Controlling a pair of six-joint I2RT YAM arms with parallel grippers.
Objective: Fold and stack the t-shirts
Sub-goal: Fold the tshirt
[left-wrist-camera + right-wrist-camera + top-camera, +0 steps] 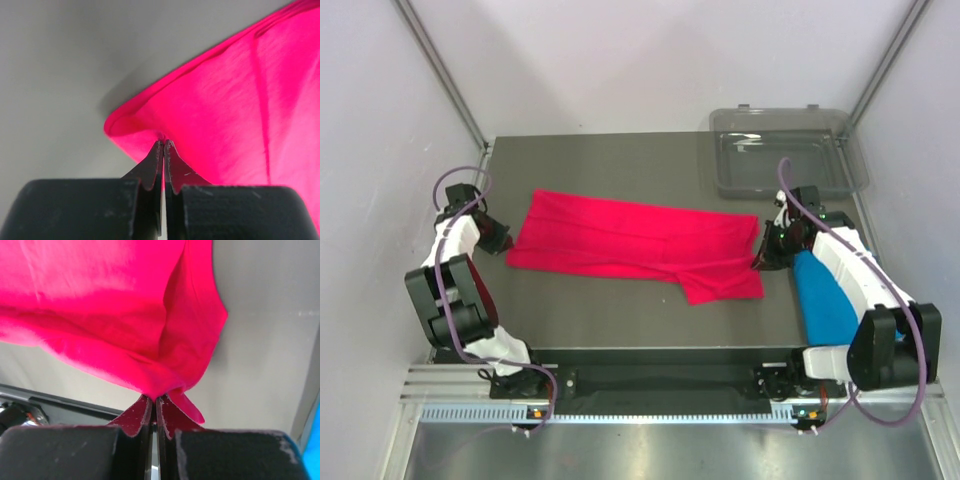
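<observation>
Left claw is pressed together on the left end of the crimson-pink shirt. Its wrist view shows the tips pinching only a thin nip of hem at a corner. The shirt lies stretched lengthwise on the worktop, mostly flat, with a flap sticking out toward the near side at its right end. Right claw is pressed together on that right end, pinching a bunched gather, and a small tongue of cloth pokes past the tips. The sky blue shirt sits just right of the pink shirt on the near side, bunched narrow under the right arm. A clear grey tray sits beyond the pink shirt's right end on the far side, apart from it.

Judged step: the pink shirt's fold is being set up, and nothing is stacked yet.

Risks:
- The left bite looks shallow, so a lift or taut pull could slip the hem out and drop that end.
- The right grab looks like several layers, so the fold may come out skewed or wrinkled.
- Uneven pull between the claws could drag the whole shirt sideways.
- The right arm sweeping over could snag the blue shirt and shove it off the worktop.
</observation>
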